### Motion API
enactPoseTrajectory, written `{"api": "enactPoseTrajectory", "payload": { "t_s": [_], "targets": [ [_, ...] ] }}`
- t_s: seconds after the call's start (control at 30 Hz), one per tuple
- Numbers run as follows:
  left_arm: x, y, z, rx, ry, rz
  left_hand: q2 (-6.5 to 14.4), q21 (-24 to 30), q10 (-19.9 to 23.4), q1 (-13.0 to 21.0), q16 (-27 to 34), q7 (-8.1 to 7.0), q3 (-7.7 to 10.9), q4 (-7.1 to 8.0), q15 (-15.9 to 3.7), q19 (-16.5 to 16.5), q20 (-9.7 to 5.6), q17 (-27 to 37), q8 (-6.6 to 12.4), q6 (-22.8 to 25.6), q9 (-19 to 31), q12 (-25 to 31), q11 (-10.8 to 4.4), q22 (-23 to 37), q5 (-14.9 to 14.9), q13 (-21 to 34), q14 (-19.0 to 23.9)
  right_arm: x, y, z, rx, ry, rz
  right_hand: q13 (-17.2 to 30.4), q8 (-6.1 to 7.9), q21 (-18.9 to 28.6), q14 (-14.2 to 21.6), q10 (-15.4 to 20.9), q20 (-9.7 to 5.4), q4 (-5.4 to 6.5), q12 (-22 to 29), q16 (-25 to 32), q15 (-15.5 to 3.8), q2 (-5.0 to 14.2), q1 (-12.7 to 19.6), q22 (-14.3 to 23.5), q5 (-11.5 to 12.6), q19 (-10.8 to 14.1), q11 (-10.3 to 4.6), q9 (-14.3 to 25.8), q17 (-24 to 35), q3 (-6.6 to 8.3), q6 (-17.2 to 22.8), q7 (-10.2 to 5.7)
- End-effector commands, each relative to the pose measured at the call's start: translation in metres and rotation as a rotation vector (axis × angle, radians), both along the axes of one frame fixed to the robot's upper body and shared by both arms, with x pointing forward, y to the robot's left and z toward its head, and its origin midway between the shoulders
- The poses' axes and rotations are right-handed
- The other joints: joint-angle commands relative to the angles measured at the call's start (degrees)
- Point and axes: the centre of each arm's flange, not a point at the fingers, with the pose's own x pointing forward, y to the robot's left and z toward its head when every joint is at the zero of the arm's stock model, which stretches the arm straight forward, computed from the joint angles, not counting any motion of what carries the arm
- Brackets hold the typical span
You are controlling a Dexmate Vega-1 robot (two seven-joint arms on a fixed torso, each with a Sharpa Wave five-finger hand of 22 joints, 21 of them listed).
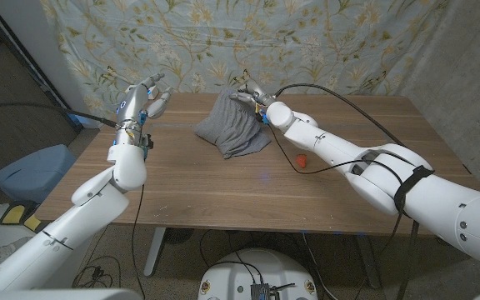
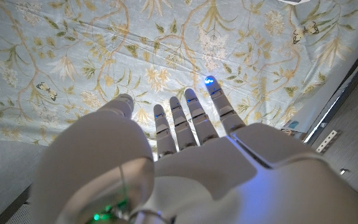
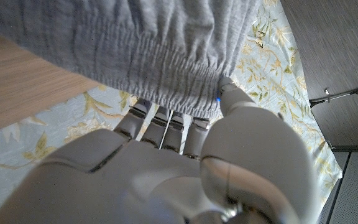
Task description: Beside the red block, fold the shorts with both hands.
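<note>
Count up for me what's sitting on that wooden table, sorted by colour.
Grey: 1, the shorts, gripped at the waistband by the right hand.
Red: 1, the red block.
Total: 2.

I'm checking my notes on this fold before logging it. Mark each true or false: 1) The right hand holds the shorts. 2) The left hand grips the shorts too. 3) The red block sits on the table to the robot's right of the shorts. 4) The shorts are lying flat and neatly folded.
1) True: the right hand grips the grey shorts at the elastic waistband.
2) False: the left hand is raised off the cloth, fingers spread, holding nothing.
3) True: the red block lies on the table, apart from the cloth.
4) False: they are bunched and lifted at one edge.
</note>
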Motion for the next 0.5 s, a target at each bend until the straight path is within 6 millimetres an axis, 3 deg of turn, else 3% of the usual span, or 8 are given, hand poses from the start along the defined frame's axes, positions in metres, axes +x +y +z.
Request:
{"api": "enactPoseTrajectory", "payload": {
  "t_s": [0.03,0.17,0.2,0.33,0.5],
  "targets": [
    [-0.0071,0.0007,0.001,0.014,-0.015,0.005,0.3,-0.4,-0.12,-0.48,0.02,-0.06,0.43,-0.28,0.13,-0.41,0.1,0.17,0.28,-0.28,0.11,0.19,0.12,0.13,0.31,0.12,-0.17,0.0147,0.0074,0.0019,-0.097,0.046,-0.087,0.25,-2.42,0.24,-1.21,-1.14,0.96,0.16,-0.81,0.37,-4.07,0.5,1.87,0.29,0.31,-0.14,0.95,0.04,0.66,-0.22,-3.6,0.12],
    [-0.008,0.0005,0.0006,0.019,-0.017,0.003,0.28,-0.45,-0.17,-0.56,0.02,0.02,0.48,-0.38,0.09,-0.38,0.08,0.17,0.3,-0.36,0.11,0.2,0.07,0.14,0.31,0.13,-0.2,0.0162,0.0083,0.0009,-0.151,0.054,-0.107,0.33,-8.84,-0.1,-4.51,-7.25,2.16,1.37,-2.78,-1.07,-2.57,-0.09,1.26,0.34,0.3,-1.91,1.45,-0.04,0.85,-1.63,-16.5,0.13],
    [-0.0081,0.0005,0.0005,0.02,-0.018,0.002,0.28,-0.46,-0.17,-0.57,0.02,0.0,0.49,-0.39,0.11,-0.38,0.08,0.17,0.3,-0.35,0.11,0.21,0.05,0.14,0.31,0.13,-0.21,0.0168,0.0081,0.0007,-0.161,0.058,-0.113,0.35,-9.77,-0.11,-5.06,-8.19,2.25,1.34,-2.95,-1.34,-2.41,-0.03,1.43,0.34,0.37,-2.05,1.63,-0.02,0.84,-1.69,-18.72,0.02],
    [-0.0084,-0.0007,0.0008,0.027,-0.023,-0.001,0.27,-0.52,-0.26,-0.65,0.07,-0.03,0.54,-0.47,0.1,-0.41,0.08,0.16,0.32,-0.41,0.11,0.2,0.0,0.14,0.32,0.13,-0.13,0.0182,0.007,0.001,-0.223,0.052,-0.145,0.39,-11.58,-0.8,-8.3,-14.12,2.62,1.84,-3.75,-2.67,-1.19,-0.39,0.91,0.32,0.4,-4.23,1.99,0.13,1.02,-2.87,-27.0,-0.38],
    [-0.0088,-0.0024,0.0019,0.035,-0.029,-0.003,0.27,-0.57,-0.34,-0.75,0.08,-0.05,0.6,-0.56,0.13,-0.37,0.09,0.16,0.35,-0.48,0.11,0.2,-0.07,0.14,0.32,0.14,-0.15,0.0184,0.0046,0.0016,-0.266,0.055,-0.176,0.3,-11.52,-2.3,-13.04,-22.67,4.19,3.8,-3.76,-5.07,1.02,-2.18,-3.49,0.3,0.56,-8.62,3.76,0.12,0.87,-6.84,-37.4,0.93]
  ]
}}
